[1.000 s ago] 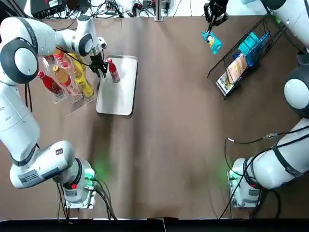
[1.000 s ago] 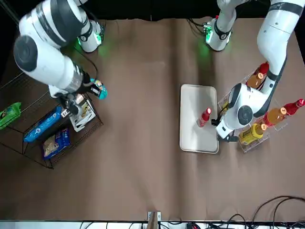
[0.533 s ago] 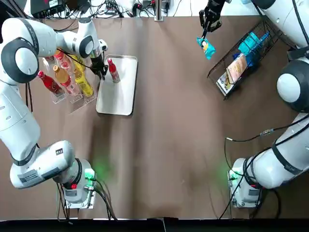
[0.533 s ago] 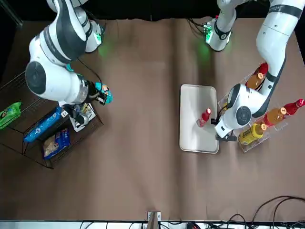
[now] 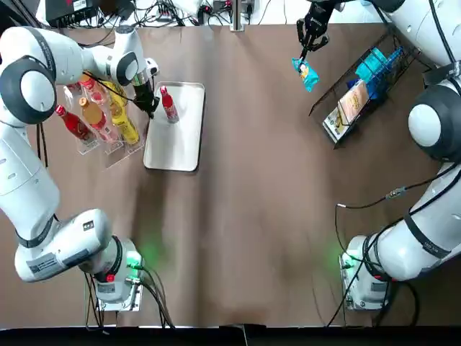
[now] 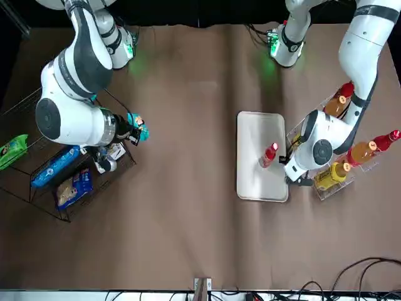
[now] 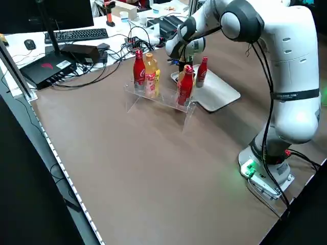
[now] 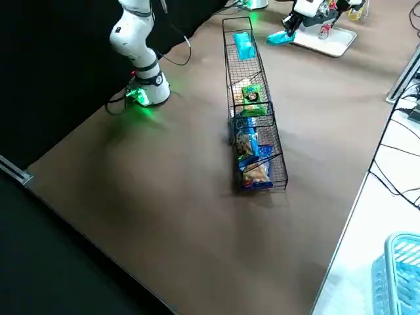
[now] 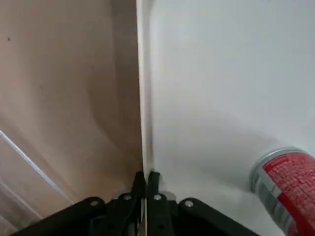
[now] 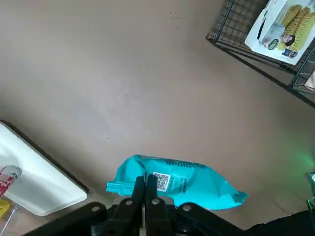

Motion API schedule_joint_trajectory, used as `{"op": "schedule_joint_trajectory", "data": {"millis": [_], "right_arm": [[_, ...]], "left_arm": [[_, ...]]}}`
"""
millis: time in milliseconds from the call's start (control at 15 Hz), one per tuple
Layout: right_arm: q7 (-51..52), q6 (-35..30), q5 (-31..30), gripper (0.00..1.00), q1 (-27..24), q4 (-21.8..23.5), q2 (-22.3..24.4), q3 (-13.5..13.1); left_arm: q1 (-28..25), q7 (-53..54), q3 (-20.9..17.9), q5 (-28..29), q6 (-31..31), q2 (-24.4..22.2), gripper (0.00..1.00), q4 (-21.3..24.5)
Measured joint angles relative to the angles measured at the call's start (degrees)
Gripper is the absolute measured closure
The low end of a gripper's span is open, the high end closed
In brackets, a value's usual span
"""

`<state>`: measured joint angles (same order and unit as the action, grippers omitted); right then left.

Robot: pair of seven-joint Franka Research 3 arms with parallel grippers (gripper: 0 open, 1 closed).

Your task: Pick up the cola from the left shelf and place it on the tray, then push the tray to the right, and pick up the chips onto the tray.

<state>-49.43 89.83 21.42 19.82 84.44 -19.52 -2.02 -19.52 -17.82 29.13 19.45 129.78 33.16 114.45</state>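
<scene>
Robotics lab; bench keyboard (image 7: 76, 34), loose cables (image 7: 103, 69)

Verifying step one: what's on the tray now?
Only the cola bottle, upright near the tray's middle. Left gripper covers a bit of the tray's edge there; nothing else shows. Chips bag isn't on it.

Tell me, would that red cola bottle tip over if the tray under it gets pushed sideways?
Probably tippy: the cola bottle stands upright, tall and narrow, loose on the white tray. The tray looks smooth, so the bottle might slide instead. The left gripper, shut at the tray's rim, does not touch the bottle, so a slow push seems safest.
</scene>
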Motion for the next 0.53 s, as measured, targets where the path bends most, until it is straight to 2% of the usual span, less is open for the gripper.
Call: {"op": "schedule_joint_trajectory", "data": {"millis": [333, 533], "right_arm": [[-0.1, 0.0, 0.0, 0.96, 0.0, 0.0, -0.1, 0.0], [-0.4, 0.0, 0.0, 0.96, 0.0, 0.0, -0.4, 0.0]], "left_arm": [[2.7, -1.3, 0.0, -0.3, 0.1, 0.1, 0.95, -0.1], [5.9, -2.4, 0.0, -3.9, 0.2, 0.4, 0.95, -0.7]]}}
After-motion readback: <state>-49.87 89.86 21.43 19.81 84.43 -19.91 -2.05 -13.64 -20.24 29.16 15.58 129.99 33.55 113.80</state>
